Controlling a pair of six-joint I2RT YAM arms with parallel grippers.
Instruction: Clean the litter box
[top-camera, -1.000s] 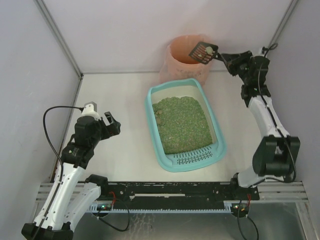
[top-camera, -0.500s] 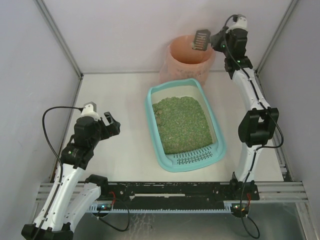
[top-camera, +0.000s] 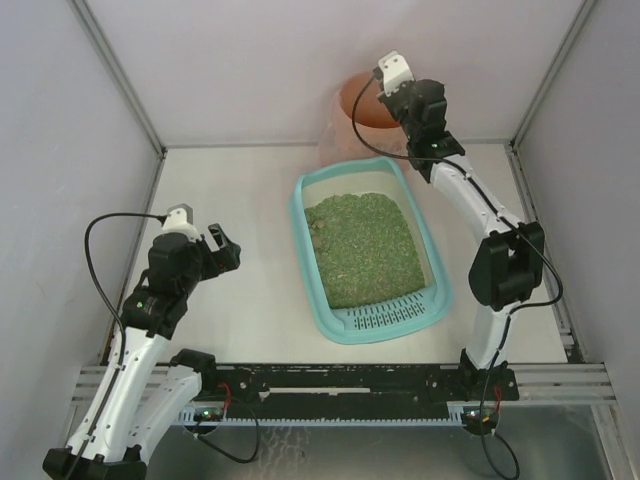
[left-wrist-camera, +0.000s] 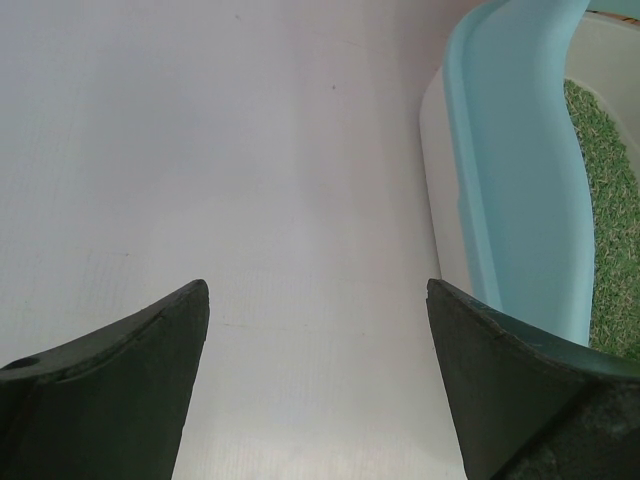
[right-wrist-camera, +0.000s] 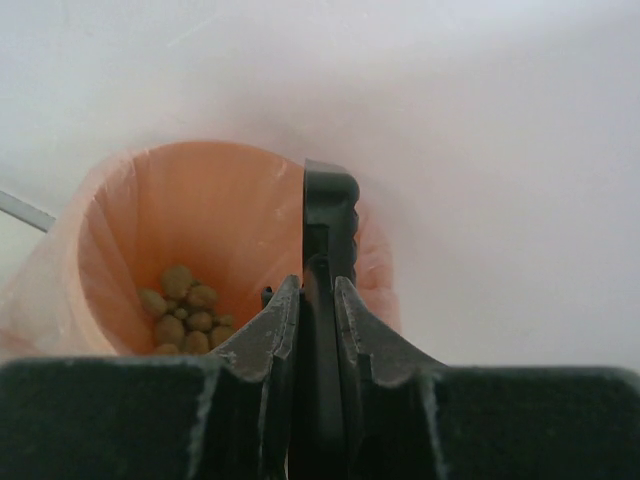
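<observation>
White bench (top-camera: 230, 180): carries all.
Teal plastic litter box (top-camera: 385, 318): mid-bench, green litter inside.
Pink-bagged bin (right-wrist-camera: 230, 210): behind box, brown clumps (right-wrist-camera: 180, 305) at its bottom.
Left fingers (left-wrist-camera: 130, 380): left of box, spread wide, empty.
Right fingers (right-wrist-camera: 270, 340): behind box, above bin, clamped narrow on black scoop (right-wrist-camera: 325, 215).
Handling, judged: tip scoop fully over bin mouth, away from rim.

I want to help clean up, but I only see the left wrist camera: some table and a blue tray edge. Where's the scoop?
Observer: The right tool is shut on the scoop, which shows edge-on.
Operator: Where is it holding it?
Observer: Above the pink-bagged bin, which is on the far side of the litter box.
Operator: Is anything in the bin?
Observer: Yes, a few brownish clumps lie at its bottom.
</observation>
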